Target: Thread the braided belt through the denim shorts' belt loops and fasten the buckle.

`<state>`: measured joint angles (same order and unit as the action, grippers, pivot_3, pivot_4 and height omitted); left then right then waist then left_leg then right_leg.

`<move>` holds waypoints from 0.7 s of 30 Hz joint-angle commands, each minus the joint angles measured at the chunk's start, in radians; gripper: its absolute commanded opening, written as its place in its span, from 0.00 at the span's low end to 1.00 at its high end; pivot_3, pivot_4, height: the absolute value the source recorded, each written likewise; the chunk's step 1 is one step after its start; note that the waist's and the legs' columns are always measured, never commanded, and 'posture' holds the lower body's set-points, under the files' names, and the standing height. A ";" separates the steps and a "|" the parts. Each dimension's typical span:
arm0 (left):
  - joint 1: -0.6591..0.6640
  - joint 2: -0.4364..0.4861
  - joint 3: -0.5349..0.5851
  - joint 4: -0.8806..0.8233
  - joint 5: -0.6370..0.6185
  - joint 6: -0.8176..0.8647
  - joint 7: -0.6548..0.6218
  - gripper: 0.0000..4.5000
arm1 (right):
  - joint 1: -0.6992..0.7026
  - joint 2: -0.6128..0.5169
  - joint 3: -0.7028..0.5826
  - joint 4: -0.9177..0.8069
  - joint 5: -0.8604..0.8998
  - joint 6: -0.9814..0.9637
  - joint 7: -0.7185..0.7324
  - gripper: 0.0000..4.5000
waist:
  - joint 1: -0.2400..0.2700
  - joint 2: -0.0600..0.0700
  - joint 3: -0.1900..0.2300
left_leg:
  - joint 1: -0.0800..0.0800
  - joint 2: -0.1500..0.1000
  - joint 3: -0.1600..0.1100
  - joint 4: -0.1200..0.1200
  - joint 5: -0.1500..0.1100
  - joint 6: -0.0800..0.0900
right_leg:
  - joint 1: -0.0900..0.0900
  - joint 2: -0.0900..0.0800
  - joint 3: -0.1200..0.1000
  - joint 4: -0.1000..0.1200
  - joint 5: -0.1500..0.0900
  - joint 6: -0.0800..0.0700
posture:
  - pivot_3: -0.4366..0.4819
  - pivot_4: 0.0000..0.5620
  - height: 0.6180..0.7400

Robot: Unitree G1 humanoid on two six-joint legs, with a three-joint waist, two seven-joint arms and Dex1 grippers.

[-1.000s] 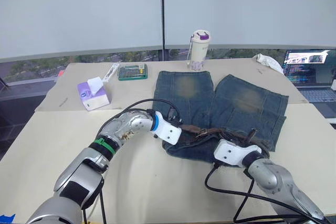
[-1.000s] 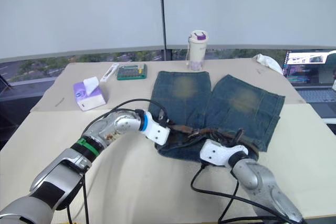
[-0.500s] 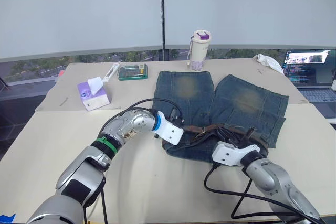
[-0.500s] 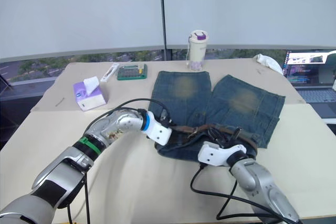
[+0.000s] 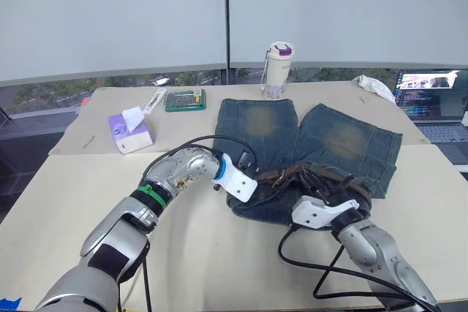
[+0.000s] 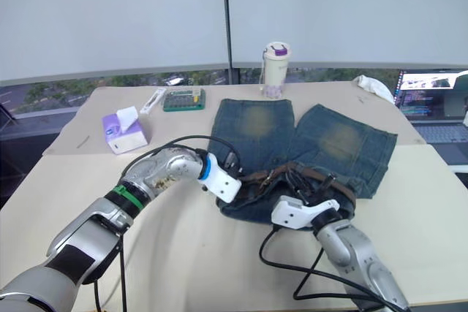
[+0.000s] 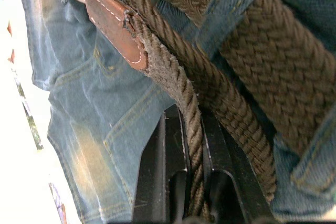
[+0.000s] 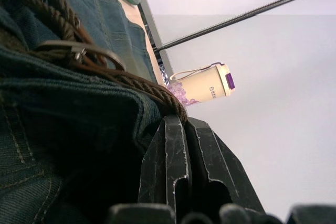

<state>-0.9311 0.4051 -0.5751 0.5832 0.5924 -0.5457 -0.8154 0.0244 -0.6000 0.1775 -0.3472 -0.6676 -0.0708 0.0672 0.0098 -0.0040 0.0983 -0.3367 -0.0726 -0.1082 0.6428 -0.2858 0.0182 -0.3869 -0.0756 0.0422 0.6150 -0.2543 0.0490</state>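
Bunching the belt (image 5: pixel 314 177) along the waistband of the shorts (image 5: pixel 307 144) as both grippers close in.
Head views: slack has risen mid-waist since a second ago. Left wrist: left gripper (image 7: pixel 191 129) pinches the strap near a belt loop (image 7: pixel 239 3). Right wrist: right gripper (image 8: pixel 185 125) closed beside the buckle (image 8: pixel 79 50); unfastened.
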 commanded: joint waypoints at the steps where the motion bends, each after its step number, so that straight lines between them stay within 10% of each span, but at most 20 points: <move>1: -0.042 -0.020 -0.003 -0.009 -0.001 -0.028 0.022 0.00 | -0.028 0.003 -0.026 -0.023 -0.015 -0.041 -0.008 0.00 | 0.000 0.000 0.000 | 0.000 0.000 0.000 0.000 0.000 0.000 | 0.000 0.000 0.000 0.000 0.000 0.000 | 0.48 0.27 1.00; 21: -0.024 0.016 0.018 0.043 -0.162 -0.189 -0.072 0.00 | 0.002 0.026 -0.047 0.010 -0.018 -0.061 -0.005 0.00 | -0.002 0.001 -0.001 | 0.000 0.000 0.000 0.001 0.000 0.000 | 0.000 0.000 0.000 0.002 0.000 0.000 | 0.48 0.27 1.00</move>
<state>-0.9416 0.4227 -0.5697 0.6432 0.4726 -0.7075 -0.8629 0.0428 -0.5752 0.1507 -0.3208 -0.6884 -0.1058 0.0676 0.0077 -0.0026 0.0974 -0.3361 -0.0727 -0.1077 0.6434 -0.2855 0.0184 -0.3871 -0.0756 0.0425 0.6170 -0.2542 0.0489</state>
